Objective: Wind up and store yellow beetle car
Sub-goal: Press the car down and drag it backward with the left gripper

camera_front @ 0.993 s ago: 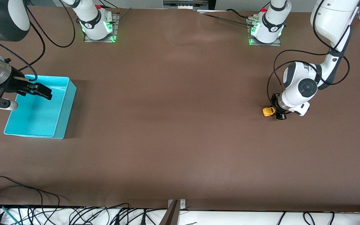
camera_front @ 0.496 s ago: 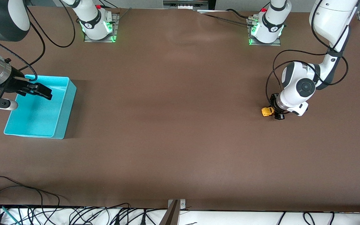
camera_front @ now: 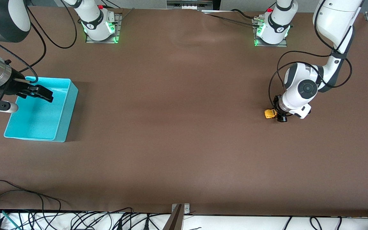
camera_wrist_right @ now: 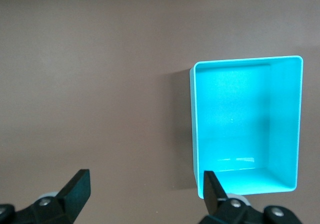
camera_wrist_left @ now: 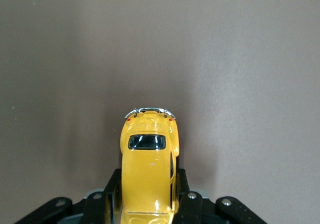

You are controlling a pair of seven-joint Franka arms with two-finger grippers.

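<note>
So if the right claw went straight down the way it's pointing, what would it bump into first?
Probably the turquoise bin. The right claw hangs open over the bin's rim, so one finger looks set to meet the bin wall and the other the brown table. Depth is hard to judge.

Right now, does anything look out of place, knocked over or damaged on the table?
Nothing stands out. The yellow beetle car sits upright between the left gripper's fingers, undamaged. The turquoise bin stands upright and empty, with the open right gripper over it.
</note>
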